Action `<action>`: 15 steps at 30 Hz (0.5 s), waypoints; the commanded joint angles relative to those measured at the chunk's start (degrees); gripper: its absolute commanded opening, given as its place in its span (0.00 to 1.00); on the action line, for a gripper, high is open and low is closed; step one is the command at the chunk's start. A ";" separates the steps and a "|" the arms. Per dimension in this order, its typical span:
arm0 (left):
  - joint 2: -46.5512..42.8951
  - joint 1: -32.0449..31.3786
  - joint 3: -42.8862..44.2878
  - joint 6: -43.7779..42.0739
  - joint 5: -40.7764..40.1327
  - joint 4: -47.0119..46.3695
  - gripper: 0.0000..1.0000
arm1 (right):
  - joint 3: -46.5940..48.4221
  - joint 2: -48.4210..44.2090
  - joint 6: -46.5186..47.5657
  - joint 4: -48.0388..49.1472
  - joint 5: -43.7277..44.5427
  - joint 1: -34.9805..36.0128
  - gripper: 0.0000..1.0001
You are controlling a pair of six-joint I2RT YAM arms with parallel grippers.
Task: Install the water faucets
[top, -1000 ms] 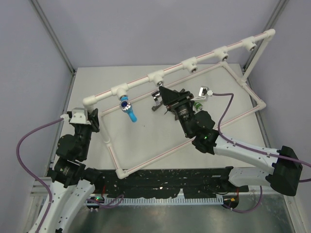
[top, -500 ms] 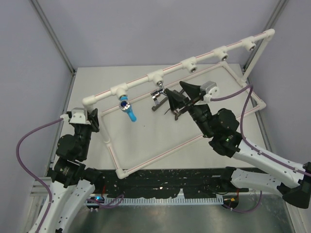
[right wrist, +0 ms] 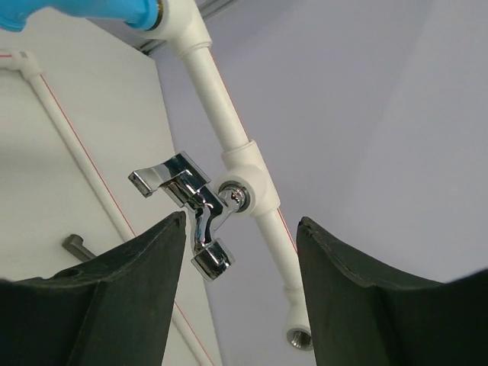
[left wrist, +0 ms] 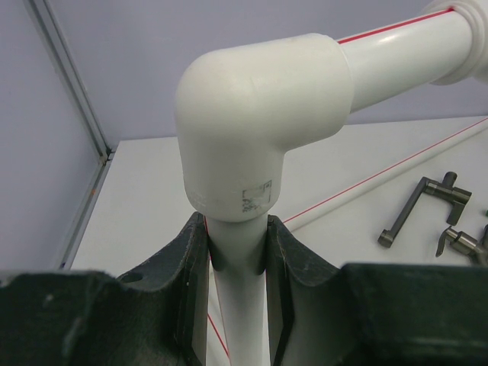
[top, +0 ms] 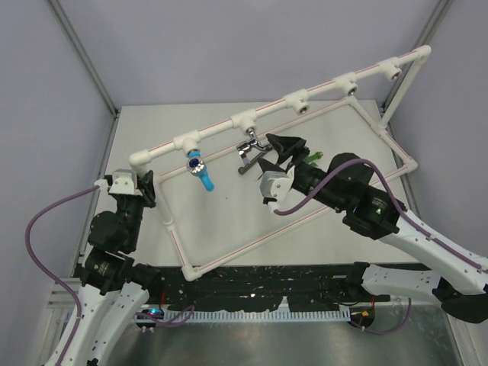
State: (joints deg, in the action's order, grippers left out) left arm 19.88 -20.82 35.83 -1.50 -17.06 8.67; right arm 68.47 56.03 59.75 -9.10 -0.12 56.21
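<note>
Gleaming chrome faucet (right wrist: 204,217), white pipe (right wrist: 217,99)

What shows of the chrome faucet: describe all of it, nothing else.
The chrome faucet is shiny, mirror-like metal: a flat lever handle at one end, a short bent body and a round spout end. Its inlet end sits in a socket of the white pipe frame, the one next along the rail from the blue faucet, so it hangs off the pipe. The right gripper is open, its fingers to either side and clear of it; nothing else touches it.
</note>
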 commanded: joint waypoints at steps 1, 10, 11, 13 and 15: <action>0.86 0.25 -0.15 -2.02 -0.26 3.46 0.00 | 4.13 2.76 12.40 -8.12 2.29 1.45 0.64; 1.13 0.25 -0.15 -2.11 -0.26 3.46 0.00 | 2.30 8.04 20.57 -3.75 11.88 2.77 0.58; 1.13 0.25 -0.15 -2.11 -0.17 3.46 0.00 | 0.11 8.13 21.63 0.97 12.68 2.86 0.57; 1.04 0.25 -0.24 -2.02 -0.26 3.46 0.00 | -2.10 8.74 22.25 7.48 14.62 2.86 0.50; 1.04 0.16 -0.24 -2.02 -0.26 3.46 0.00 | -2.98 10.15 21.91 11.71 15.41 2.77 0.47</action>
State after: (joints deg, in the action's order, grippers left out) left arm 19.94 -20.82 35.83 -1.50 -17.06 8.67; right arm 67.26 64.88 78.96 -10.35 10.09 58.76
